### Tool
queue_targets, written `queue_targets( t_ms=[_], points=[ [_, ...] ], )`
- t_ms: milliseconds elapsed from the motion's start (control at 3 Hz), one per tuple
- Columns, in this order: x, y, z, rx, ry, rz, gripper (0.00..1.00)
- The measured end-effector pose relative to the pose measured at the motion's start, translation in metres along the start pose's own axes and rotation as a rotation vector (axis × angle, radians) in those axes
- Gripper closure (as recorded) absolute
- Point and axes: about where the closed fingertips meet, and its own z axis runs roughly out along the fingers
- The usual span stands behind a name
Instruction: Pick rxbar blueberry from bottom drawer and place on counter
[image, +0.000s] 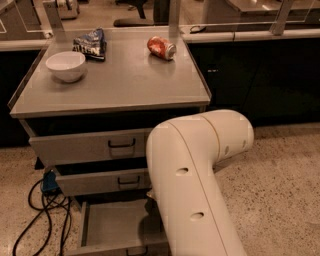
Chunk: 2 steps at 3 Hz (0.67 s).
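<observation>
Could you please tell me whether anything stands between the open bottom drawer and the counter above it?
The middle drawer sits right above the bottom drawer's rear. On the counter, the bowl, chip bag and can sit rearward; its front is bare. The arm hides the gripper and any bar.

Floor (280, 170): speckled beige terrazzo, widest at my right.
Far side: dark cabinet fronts (250, 75) under a pale ledge (260, 36) running across.
Posts (174, 15): grey metal uprights rising by that ledge.
Cables (35, 220): black, looped on the floor at lower left, meeting a blue plug (49, 181).
Light: warm and dim throughout.
My gripper: hidden behind my own arm (200, 190).
</observation>
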Motion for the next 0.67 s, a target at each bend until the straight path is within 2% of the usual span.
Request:
queue_targets(
  t_ms=[667],
  points=[
    [-0.0010,0.0083,-0.0081,-0.015,0.003,0.002,1.00]
  ],
)
